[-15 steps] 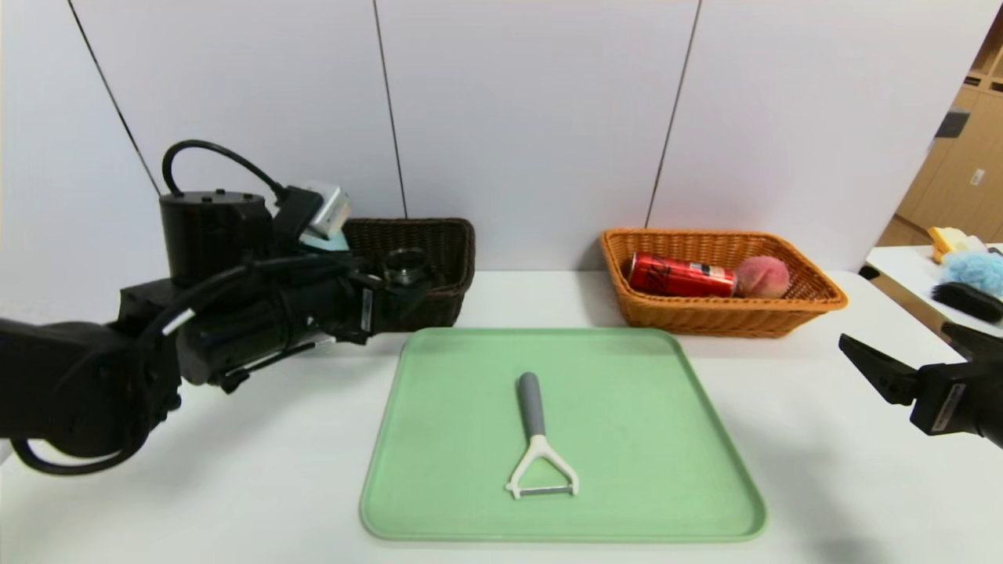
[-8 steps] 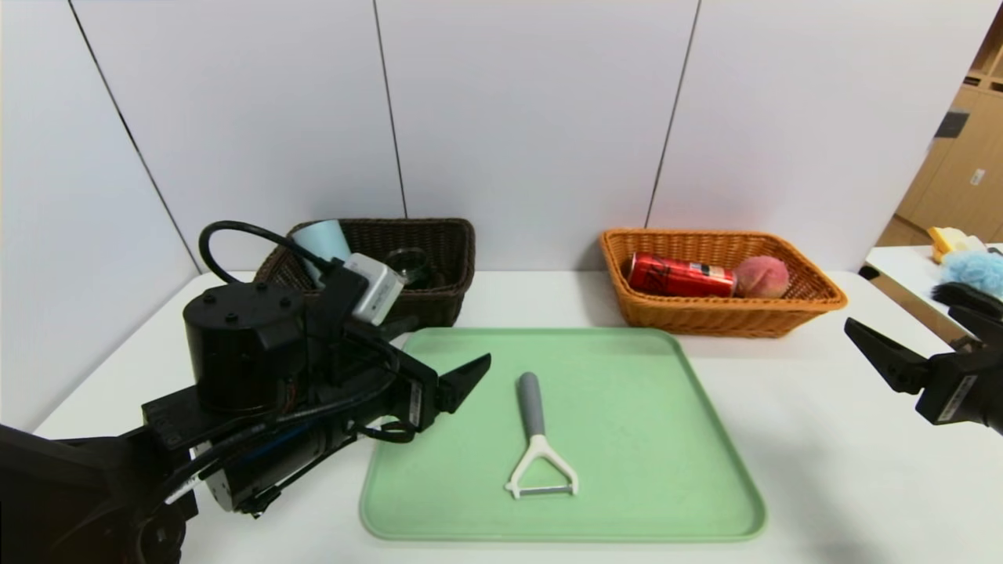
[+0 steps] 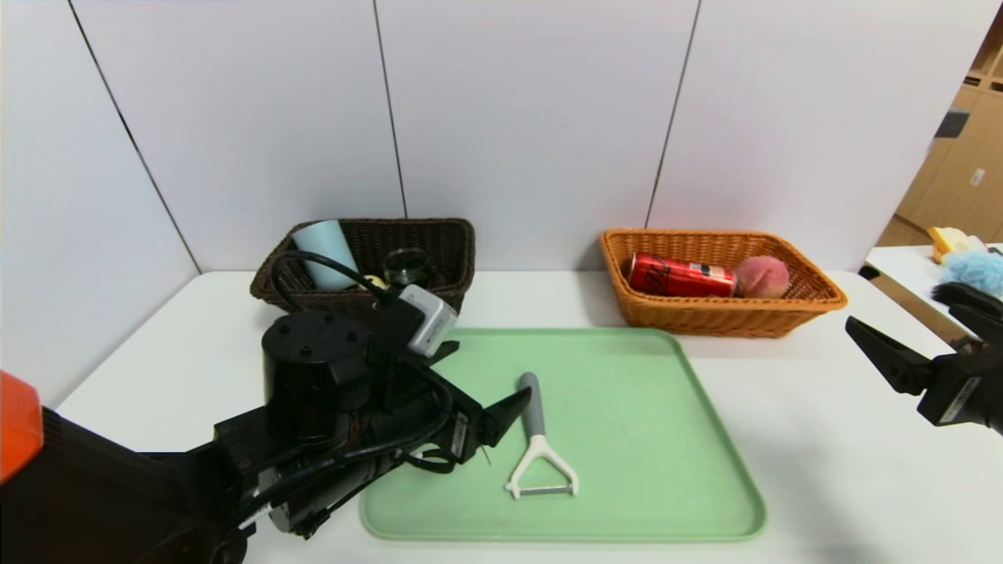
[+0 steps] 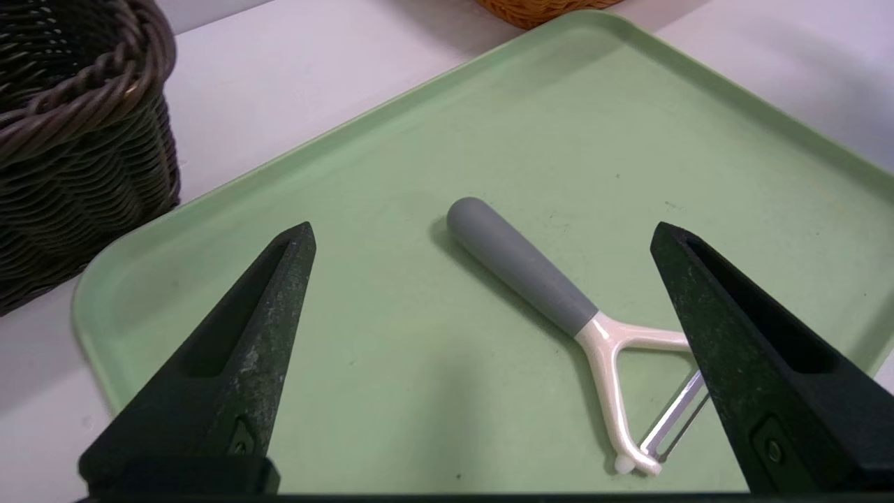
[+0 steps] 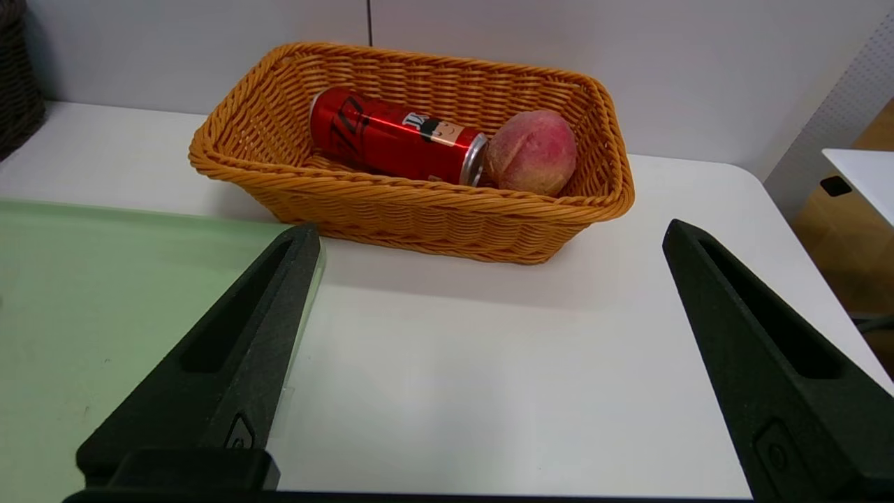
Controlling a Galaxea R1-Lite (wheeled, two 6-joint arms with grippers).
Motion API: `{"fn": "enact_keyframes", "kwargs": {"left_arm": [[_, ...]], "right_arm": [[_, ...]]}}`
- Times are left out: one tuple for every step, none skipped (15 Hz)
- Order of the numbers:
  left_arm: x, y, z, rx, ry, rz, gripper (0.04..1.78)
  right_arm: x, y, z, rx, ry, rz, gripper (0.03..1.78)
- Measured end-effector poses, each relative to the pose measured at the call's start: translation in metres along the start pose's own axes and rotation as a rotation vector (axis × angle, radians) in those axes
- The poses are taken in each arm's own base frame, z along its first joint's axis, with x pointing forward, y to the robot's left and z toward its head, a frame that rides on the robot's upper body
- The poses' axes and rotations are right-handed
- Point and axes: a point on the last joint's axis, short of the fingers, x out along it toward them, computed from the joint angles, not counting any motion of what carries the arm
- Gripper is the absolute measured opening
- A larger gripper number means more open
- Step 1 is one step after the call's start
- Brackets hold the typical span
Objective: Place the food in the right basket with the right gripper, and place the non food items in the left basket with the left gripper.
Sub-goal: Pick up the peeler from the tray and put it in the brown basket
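Observation:
A peeler with a grey handle and white head lies on the green tray; it also shows in the left wrist view. My left gripper is open and empty, low over the tray's left part, just left of the peeler; in the left wrist view the grey handle lies between the spread fingers. The dark left basket holds a light-blue cup and a small jar. The orange right basket holds a red can and a peach. My right gripper is open and empty at the right of the table.
The white table extends right of the tray. A second table with a blue sponge and black brush stands at the far right. In the right wrist view the orange basket lies ahead of the open fingers.
My left arm has swung from over the dark basket down and right, to above the tray beside the peeler. The cup now shows in the basket. The right arm has barely moved.

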Motion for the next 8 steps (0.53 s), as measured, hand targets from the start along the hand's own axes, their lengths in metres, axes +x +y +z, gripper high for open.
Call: {"fn": "enact_keyframes", "kwargs": {"left_arm": [[0.004, -0.004, -0.001, 0.003, -0.002, -0.015, 1.69], [0.008, -0.010, -0.003, 0.006, 0.003, -0.032, 1.69], [0.011, -0.015, -0.005, 0.009, 0.012, -0.048, 1.69], [0.014, -0.020, -0.009, 0.012, 0.026, -0.063, 1.69], [0.017, -0.023, -0.013, 0.015, 0.039, -0.074, 1.69], [0.019, -0.026, -0.016, 0.018, 0.054, -0.079, 1.69], [0.021, -0.027, -0.018, 0.021, 0.066, -0.081, 1.69], [0.024, -0.028, -0.017, 0.024, 0.085, -0.076, 1.69]], "right_arm": [[0.000, 0.000, -0.001, 0.000, 0.003, 0.000, 1.70], [-0.001, 0.000, -0.002, 0.000, 0.008, 0.001, 1.70], [-0.001, 0.000, -0.003, -0.001, 0.013, 0.001, 1.70], [-0.002, 0.000, -0.004, 0.000, 0.015, 0.001, 1.70], [-0.002, 0.000, -0.006, 0.000, 0.020, 0.002, 1.70], [-0.003, 0.001, -0.007, -0.001, 0.026, 0.002, 1.70], [-0.004, 0.001, -0.008, 0.000, 0.030, 0.003, 1.70], [-0.004, 0.001, -0.009, 0.000, 0.033, 0.003, 1.70]]}}
